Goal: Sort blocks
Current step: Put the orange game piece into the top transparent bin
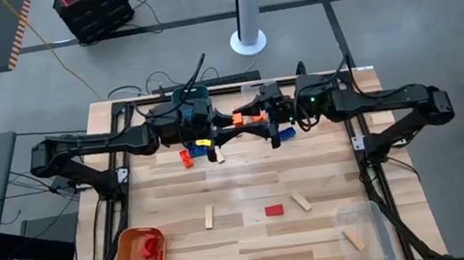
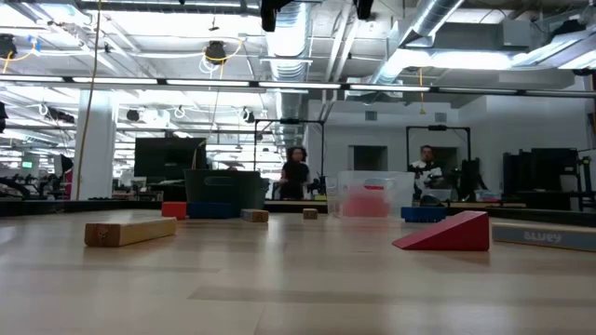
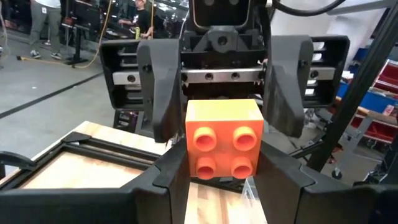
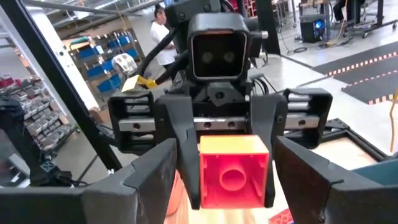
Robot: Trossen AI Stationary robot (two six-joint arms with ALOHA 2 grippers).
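High view, upper centre of frame: left gripper pinches an orange brick. Right gripper faces it, fingers spread either side of the brick. Red wedge lies lower centre.

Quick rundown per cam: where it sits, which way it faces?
High: overhead, straight down on the table; both arms meet over it.
Low: tabletop height, level across into the room; red wedge near; bits of both claws at the top edge.
Left wrist: on the left arm, facing the open right claw; left claw grips the orange block.
Right wrist: on the right arm, facing the left claw; own fingers flank the block.
Shared: both wrist views show that block.
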